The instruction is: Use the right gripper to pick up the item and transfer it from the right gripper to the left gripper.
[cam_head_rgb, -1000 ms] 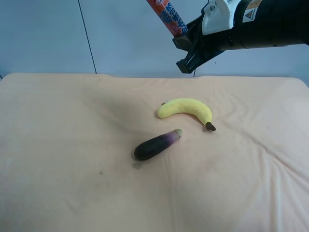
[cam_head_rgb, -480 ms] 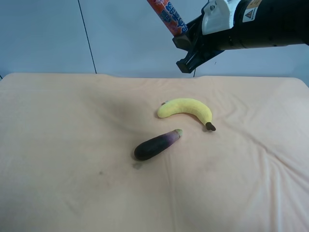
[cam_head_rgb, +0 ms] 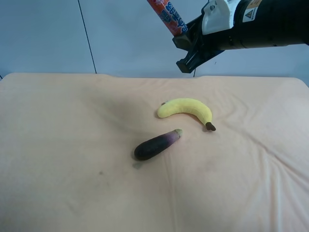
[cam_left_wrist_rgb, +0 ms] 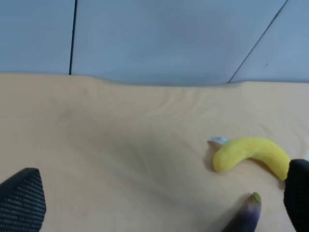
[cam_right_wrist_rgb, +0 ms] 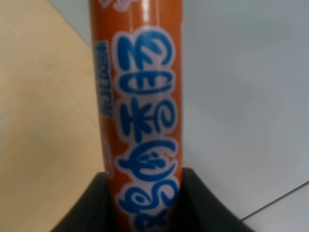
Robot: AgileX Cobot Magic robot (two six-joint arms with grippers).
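The item [cam_head_rgb: 168,14], a slim red wrapped stick with blue and white print, is held high above the table's far edge and runs out of the top of the exterior high view. The right gripper [cam_head_rgb: 186,41], on the arm with the white housing, is shut on its lower end. In the right wrist view the item [cam_right_wrist_rgb: 140,111] stands between the two black fingers [cam_right_wrist_rgb: 91,203]. The left gripper [cam_left_wrist_rgb: 159,203] is open: its two black fingertips [cam_left_wrist_rgb: 21,195] show wide apart over the cloth. The left arm does not show in the exterior high view.
A yellow banana [cam_head_rgb: 186,109] and a dark purple eggplant [cam_head_rgb: 155,145] lie near the middle of the peach-coloured tablecloth [cam_head_rgb: 72,145]. Both also show in the left wrist view, the banana [cam_left_wrist_rgb: 251,152] and the eggplant's tip [cam_left_wrist_rgb: 246,215]. A grey wall stands behind.
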